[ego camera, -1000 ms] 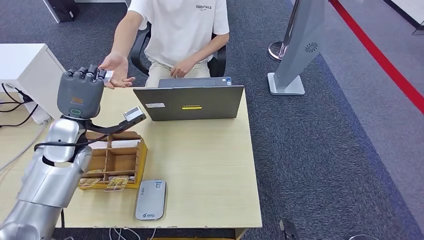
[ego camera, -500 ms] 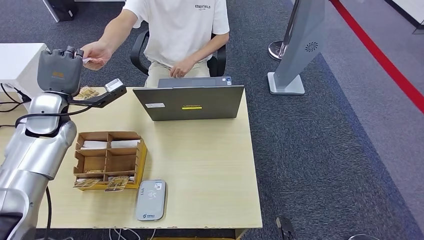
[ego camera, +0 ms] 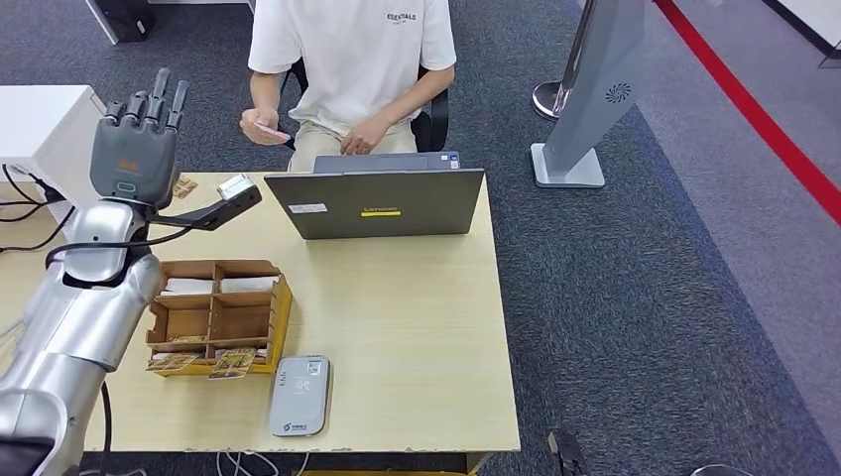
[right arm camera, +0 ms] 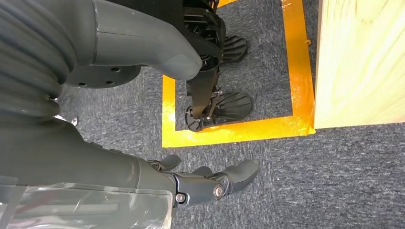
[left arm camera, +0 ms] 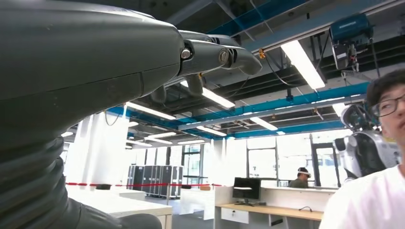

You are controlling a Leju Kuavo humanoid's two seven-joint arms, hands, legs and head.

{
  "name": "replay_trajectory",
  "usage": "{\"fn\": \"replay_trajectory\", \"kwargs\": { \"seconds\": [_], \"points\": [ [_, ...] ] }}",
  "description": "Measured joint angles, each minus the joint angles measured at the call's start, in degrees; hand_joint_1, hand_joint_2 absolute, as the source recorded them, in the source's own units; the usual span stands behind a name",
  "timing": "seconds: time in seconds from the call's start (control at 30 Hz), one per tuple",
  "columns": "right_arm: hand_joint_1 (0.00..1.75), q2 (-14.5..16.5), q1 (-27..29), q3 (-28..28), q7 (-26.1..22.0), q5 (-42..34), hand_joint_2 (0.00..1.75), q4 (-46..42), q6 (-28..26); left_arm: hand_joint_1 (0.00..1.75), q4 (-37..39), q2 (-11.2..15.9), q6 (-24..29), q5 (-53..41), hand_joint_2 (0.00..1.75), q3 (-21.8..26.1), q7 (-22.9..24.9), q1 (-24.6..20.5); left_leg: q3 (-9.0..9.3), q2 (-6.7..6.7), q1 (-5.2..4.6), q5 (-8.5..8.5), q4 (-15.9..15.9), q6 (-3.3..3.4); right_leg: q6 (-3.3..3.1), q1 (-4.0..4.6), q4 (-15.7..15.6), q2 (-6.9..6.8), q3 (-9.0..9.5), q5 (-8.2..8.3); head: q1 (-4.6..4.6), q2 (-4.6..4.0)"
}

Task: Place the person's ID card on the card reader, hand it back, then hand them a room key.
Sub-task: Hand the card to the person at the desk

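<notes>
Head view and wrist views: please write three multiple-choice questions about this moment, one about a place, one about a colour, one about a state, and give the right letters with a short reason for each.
1. Where does the card reader lie?
A. near the table's front edge, beside the wooden organizer
B. on the laptop
C. on the floor

2. What colour is the tape on the floor in the right wrist view?
A. blue
B. orange-yellow
C. white

3. How is the left hand?
A. gripping a card
B. raised, fingers apart, holding nothing
C. flat on the table

Answers: 1 A, it lies by the front edge, next to the organizer. 2 B, the stripes are orange-yellow. 3 B, its fingers point up, apart; the person's hand holds the card.
</notes>
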Motion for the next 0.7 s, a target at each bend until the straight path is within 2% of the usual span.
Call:
{"fn": "replay_trajectory", "kwargs": {
  "seconds": [0.37, 0.57, 0.7],
  "points": [
    [0.0, 0.0, 2.0, -2.6, -1.4, -1.0, 1.75, 0.1, -0.1, 0.0, -23.7, 0.5, -0.9, 2.2, 1.75, 0.0, -0.7, 19.2, -0.06, 0.01, 0.0, -0.07, 0.0, 0.01, 0.01, 0.0, 0.0, 0.0, -0.06, -0.05, -0.01, 0.0],
    [0.0, 0.0, 4.6, -3.9, -1.5, -1.9, 1.75, 0.6, -0.2, 0.0, -31.1, 0.9, -0.3, 3.3, 1.75, 0.0, -1.7, 30.7, -0.06, 0.02, 0.0, -0.07, 0.0, 0.01, 0.02, 0.0, 0.0, 0.0, -0.06, -0.07, 0.01, 0.0],
    [0.0, 0.0, 5.2, -4.4, -0.7, -2.2, 1.75, 0.9, -0.7, 0.0, -33.6, 1.4, -1.7, 4.3, 1.75, 0.0, -1.7, 36.6, -0.06, 0.02, 0.0, -0.07, 0.0, 0.01, 0.03, 0.0, -0.1, -0.01, -0.06, -0.07, 0.01, 0.0]
  ]
}}
